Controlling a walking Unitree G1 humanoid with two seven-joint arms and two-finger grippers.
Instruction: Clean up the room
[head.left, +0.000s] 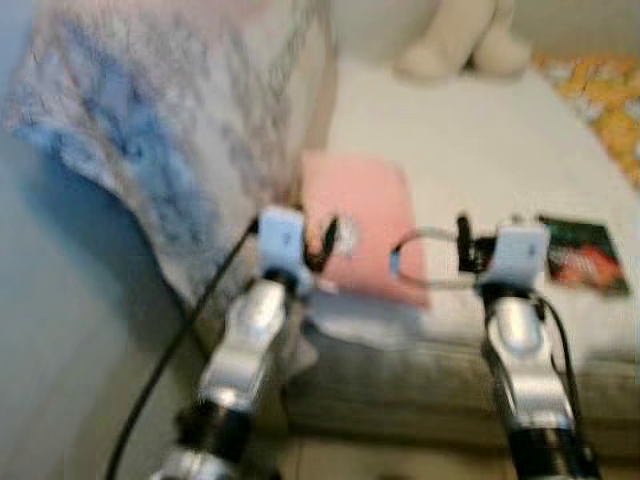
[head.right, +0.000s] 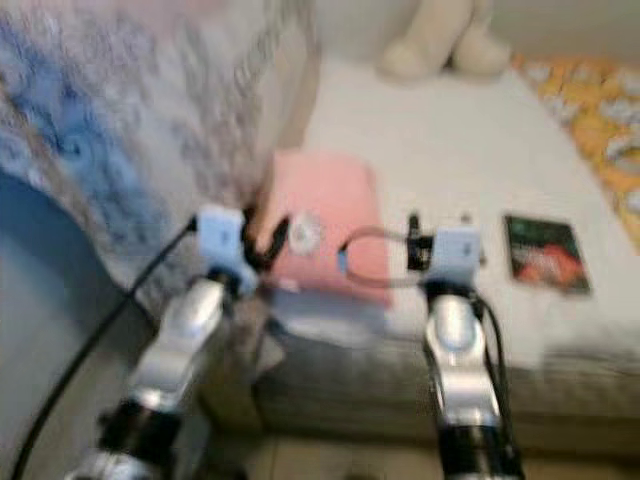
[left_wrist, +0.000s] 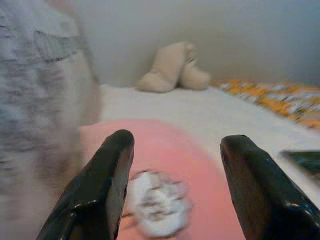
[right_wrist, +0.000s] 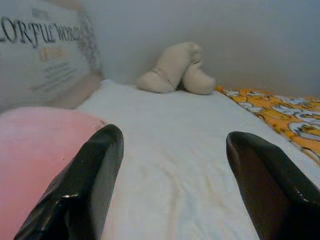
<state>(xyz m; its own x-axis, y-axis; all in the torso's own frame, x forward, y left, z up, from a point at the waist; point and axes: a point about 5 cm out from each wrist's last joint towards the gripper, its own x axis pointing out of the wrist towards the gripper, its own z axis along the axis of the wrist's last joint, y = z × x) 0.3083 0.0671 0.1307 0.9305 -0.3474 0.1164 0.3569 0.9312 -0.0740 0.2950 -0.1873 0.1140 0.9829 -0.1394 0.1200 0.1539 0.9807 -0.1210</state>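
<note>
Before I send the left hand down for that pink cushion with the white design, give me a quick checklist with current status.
1. Left hand open: ok, fingers spread wide.
2. Target in line: ok, the white design lies between the fingers in the left wrist view, on the pink cushion.
3. Right hand out of the way: ok, open over the white bed, beside the cushion.
4. Image sharpness: not ok, the head views are blurred.
5. What the white design shows: cannot tell, too blurred.
6. Dark booklet apart from the target: ok, it lies off to the right.
</note>
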